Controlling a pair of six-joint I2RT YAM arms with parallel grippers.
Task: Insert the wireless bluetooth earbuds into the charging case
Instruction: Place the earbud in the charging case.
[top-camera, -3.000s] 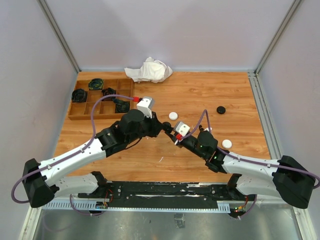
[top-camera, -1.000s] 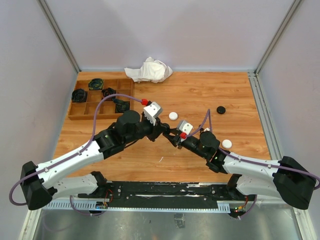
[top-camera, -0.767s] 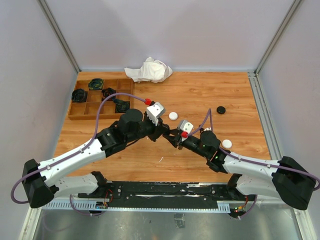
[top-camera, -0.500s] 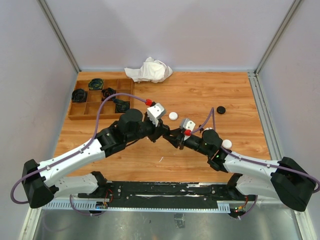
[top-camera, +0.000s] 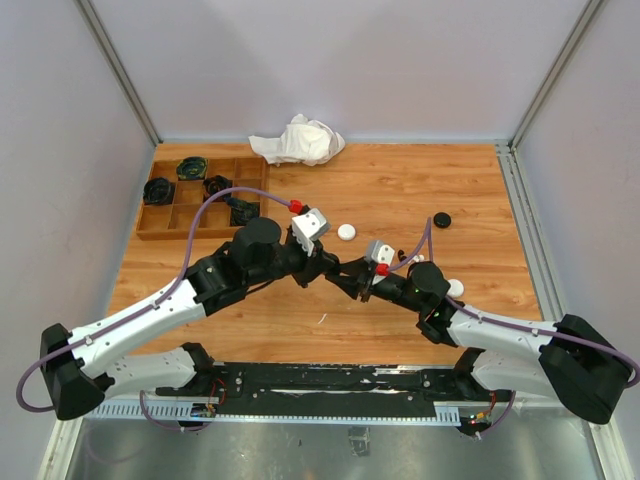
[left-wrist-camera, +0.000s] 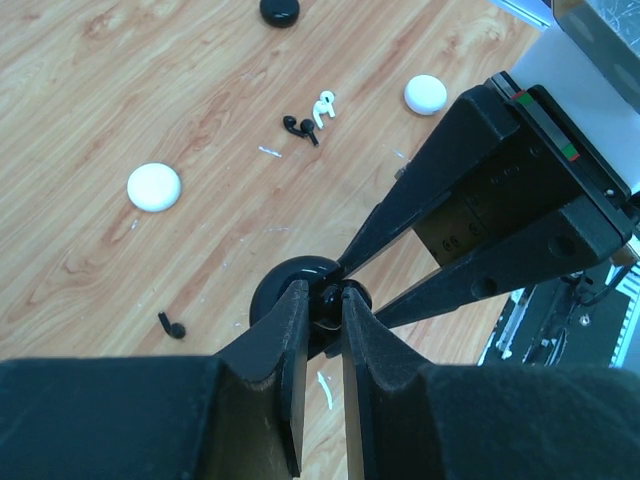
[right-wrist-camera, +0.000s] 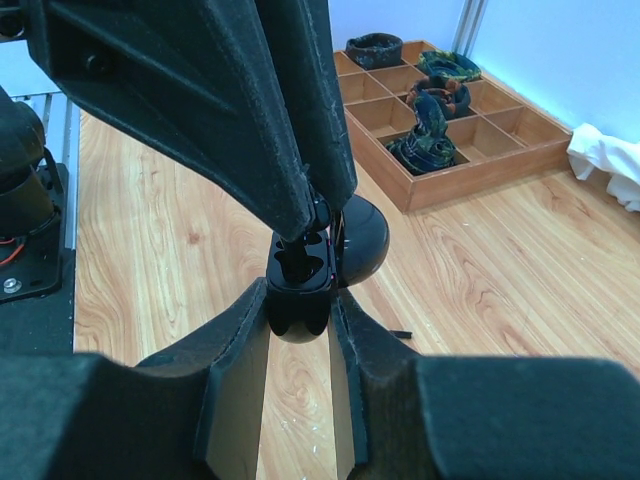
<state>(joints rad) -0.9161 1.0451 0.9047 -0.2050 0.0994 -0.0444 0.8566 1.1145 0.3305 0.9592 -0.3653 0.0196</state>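
My right gripper (right-wrist-camera: 300, 312) is shut on an open black charging case (right-wrist-camera: 299, 272), its lid (right-wrist-camera: 362, 240) swung back. My left gripper (left-wrist-camera: 322, 298) is shut on a black earbud (left-wrist-camera: 334, 304) and holds it right at the case's sockets. In the top view the left gripper (top-camera: 333, 266) and the right gripper (top-camera: 350, 277) meet tip to tip above mid-table. In the left wrist view two black buds (left-wrist-camera: 298, 128) and two white buds (left-wrist-camera: 322, 104) lie together on the table, and another black bud (left-wrist-camera: 172, 325) lies alone.
Two white puck cases (top-camera: 346, 231) (top-camera: 456, 287) and a black one (top-camera: 442, 219) lie on the wood. A wooden compartment tray (top-camera: 160, 222) stands at the back left and a white cloth (top-camera: 298, 140) behind. A thin white sliver (top-camera: 322, 319) lies near the front.
Both grippers have stayed close together: the right one has turned with the case. The left wrist has turned and brought its fingertips onto the case's open top.
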